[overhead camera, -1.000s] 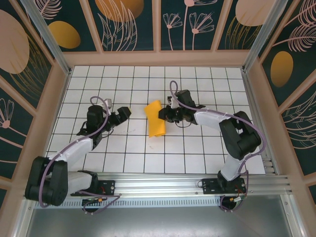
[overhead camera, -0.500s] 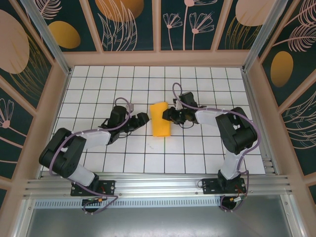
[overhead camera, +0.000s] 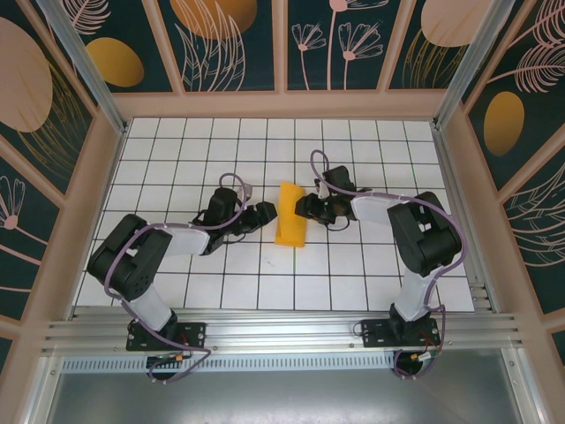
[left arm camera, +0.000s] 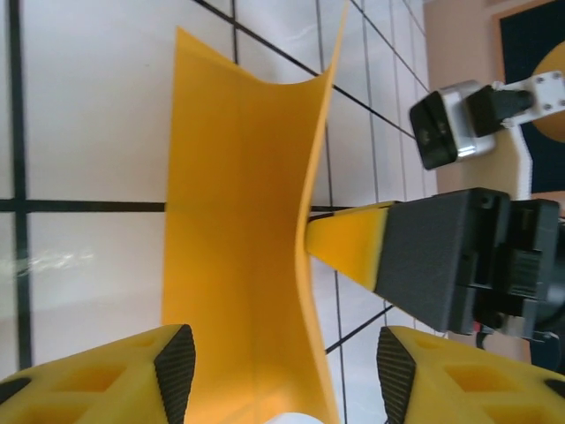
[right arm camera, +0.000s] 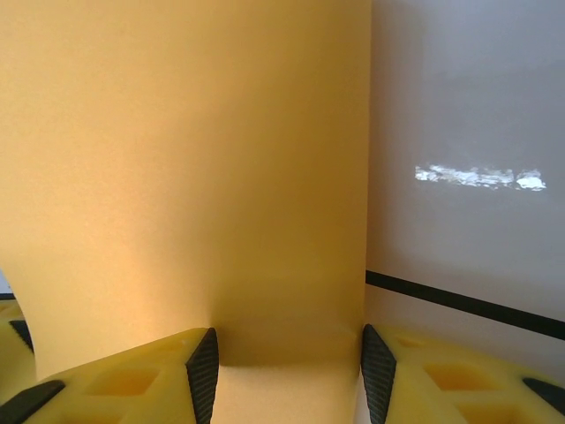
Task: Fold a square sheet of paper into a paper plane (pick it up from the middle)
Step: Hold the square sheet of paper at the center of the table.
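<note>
paper (right arm camera: 177,159) edges cropped, right gripper (right arm camera: 282,382) jaws apart

Mid-table: taken up by the square sheet of paper (overhead camera: 290,225), folded, bowed, standing up off the table (overhead camera: 353,265).
Left flank: barred by the left gripper (overhead camera: 265,215), jaws apart just short of the sheet.
Right flank: barred by the right gripper (overhead camera: 305,208), one fingertip (left arm camera: 340,243) touching the sheet.
Side lanes: crossed low by the left arm (overhead camera: 177,238) and right arm (overhead camera: 415,230).
Far rows and outer corners: free for passage.
Bounded by walls (overhead camera: 229,44) on three sides, rail (overhead camera: 282,322) at the near edge.
</note>
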Available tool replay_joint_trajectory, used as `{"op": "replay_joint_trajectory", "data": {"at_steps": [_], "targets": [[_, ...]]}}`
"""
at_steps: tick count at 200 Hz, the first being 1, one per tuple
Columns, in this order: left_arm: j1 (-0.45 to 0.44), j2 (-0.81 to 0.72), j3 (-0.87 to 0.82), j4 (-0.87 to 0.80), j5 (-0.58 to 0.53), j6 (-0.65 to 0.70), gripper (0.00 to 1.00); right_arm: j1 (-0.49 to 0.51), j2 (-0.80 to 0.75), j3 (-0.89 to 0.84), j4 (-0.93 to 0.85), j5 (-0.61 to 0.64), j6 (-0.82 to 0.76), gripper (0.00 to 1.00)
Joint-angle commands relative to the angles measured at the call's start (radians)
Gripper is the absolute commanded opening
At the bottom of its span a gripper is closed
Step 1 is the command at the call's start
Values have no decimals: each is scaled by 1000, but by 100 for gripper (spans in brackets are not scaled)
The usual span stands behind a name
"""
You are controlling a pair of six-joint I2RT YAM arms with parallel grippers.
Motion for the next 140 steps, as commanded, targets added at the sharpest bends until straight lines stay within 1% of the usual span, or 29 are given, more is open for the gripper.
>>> {"op": "replay_joint_trajectory", "data": {"at_steps": [1,14,19,56,72,101,140], "targets": [[-4,20,22,105,53,-6,54,-3,-39,-2,-20,12,-9,49],[-5,20,20,135,70,-9,51,-4,-42,-2,-22,13,-5,49],[-4,48,19,140,74,-11,51,-4,-43,-2,-21,13,-4,49],[-4,85,27,171,106,-14,48,-4,-47,-9,-11,6,10,49],[-5,100,34,181,121,-17,45,-3,-50,-12,-8,3,13,49],[-6,110,42,215,141,-28,34,-3,-54,-19,-6,2,17,48],[-6,127,62,231,160,-28,13,-3,-81,-30,-3,2,22,48]]}}
